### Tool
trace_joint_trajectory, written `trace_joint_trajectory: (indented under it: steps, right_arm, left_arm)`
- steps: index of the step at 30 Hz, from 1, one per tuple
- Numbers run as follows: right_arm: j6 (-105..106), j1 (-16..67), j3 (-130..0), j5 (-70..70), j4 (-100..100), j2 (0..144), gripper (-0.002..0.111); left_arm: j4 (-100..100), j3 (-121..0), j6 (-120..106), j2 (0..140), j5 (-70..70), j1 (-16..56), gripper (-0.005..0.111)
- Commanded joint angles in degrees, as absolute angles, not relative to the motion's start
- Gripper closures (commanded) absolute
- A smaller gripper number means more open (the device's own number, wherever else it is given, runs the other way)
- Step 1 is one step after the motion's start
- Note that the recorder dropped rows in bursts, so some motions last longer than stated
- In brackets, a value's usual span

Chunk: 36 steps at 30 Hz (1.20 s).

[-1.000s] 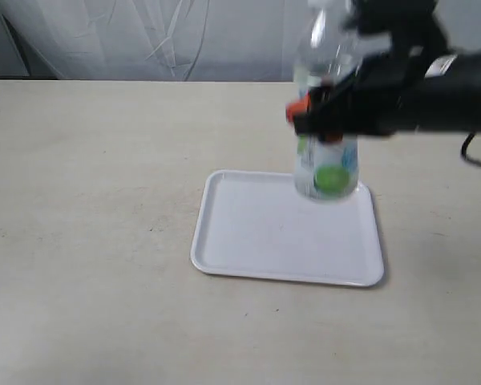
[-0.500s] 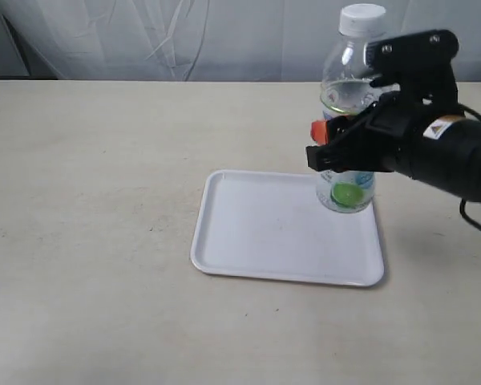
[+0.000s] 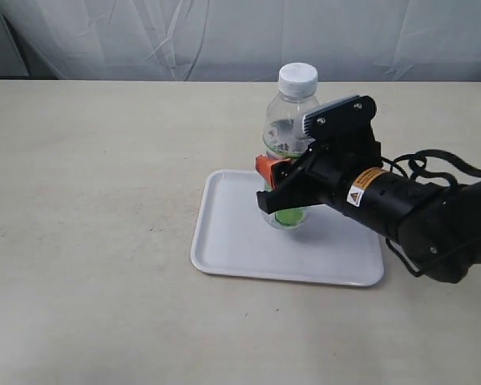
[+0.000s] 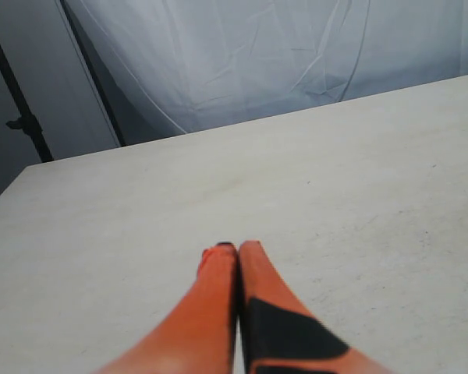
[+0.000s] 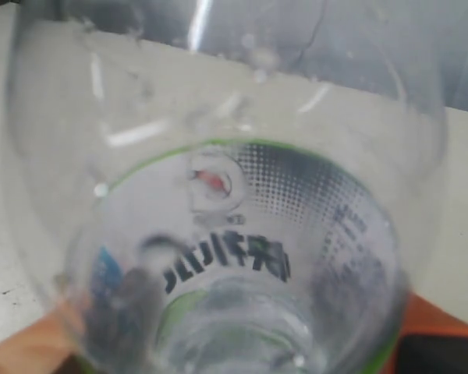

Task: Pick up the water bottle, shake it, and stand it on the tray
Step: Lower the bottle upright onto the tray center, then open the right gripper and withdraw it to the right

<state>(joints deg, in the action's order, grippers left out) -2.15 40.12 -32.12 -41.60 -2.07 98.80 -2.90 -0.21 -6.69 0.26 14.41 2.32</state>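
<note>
The water bottle point(image 3: 293, 108), clear with a white cap and a white-and-green label, stands upright with its base on or just above the white tray point(image 3: 232, 249), near the tray's middle. My right gripper point(image 3: 279, 186) is shut on the bottle's labelled lower body, its orange fingers on both sides. In the right wrist view the bottle point(image 5: 226, 226) fills the frame, with dark characters showing on its label. My left gripper point(image 4: 238, 249) is shut with nothing in it, well up over bare tabletop; it does not show in the exterior view.
The beige table point(image 3: 88, 176) stretches round the tray on all sides. A white curtain point(image 3: 224, 36) hangs behind the table's far edge. A black stand point(image 4: 19, 109) rises beyond the table in the left wrist view.
My right gripper has carried the bottle down and to the left, from high over the tray's far right corner to the tray's middle. The bottle has stayed in its grip.
</note>
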Motion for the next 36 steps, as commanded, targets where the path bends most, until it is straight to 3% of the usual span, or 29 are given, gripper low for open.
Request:
trace_joint_trajectory:
  steps: [1,11,13,14,16,17,19,20,28,36]
  right_arm:
    - [-2.57,39.98,-33.10,-52.34,-3.15,102.97,0.109]
    - [-1.13,39.98,-34.49,-52.26,-5.00,107.64,0.109]
    - [-1.24,39.98,-34.49,-52.16,-5.00,107.64,0.102]
    - [-1.63,39.98,-34.49,-52.03,-5.00,107.64,0.094]
    - [-3.02,39.98,-34.49,-50.73,-5.00,107.64,0.066]
    - [-3.14,39.98,-34.49,-49.27,-4.83,107.64,0.044]
    - [-3.47,39.98,-34.49,-46.17,-3.45,107.64,0.017]
    - [-3.47,39.98,-34.49,-44.99,-3.34,107.64,0.012]
    - [-6.63,39.98,-34.49,-35.34,-3.34,106.56,0.010]
    - [-7.56,39.98,-34.49,-15.26,-4.48,99.65,0.010]
  left_arm:
    - [-2.67,0.00,-6.47,0.00,13.64,2.46,0.106]
    - [-2.67,0.00,-6.47,0.00,13.64,2.46,0.106]
    - [-2.67,0.00,-6.47,0.00,13.64,2.46,0.106]
    - [-2.67,0.00,-6.47,0.00,13.64,2.46,0.106]
    - [-2.67,0.00,-6.47,0.00,13.64,2.46,0.106]
    - [-2.67,0.00,-6.47,0.00,13.64,2.46,0.106]
    - [-2.67,0.00,-6.47,0.00,13.64,2.46,0.106]
    - [-2.67,0.00,-6.47,0.00,13.64,2.46,0.106]
    - [-2.67,0.00,-6.47,0.00,13.64,2.46,0.106]
    - [-2.67,0.00,-6.47,0.00,13.64,2.46,0.106]
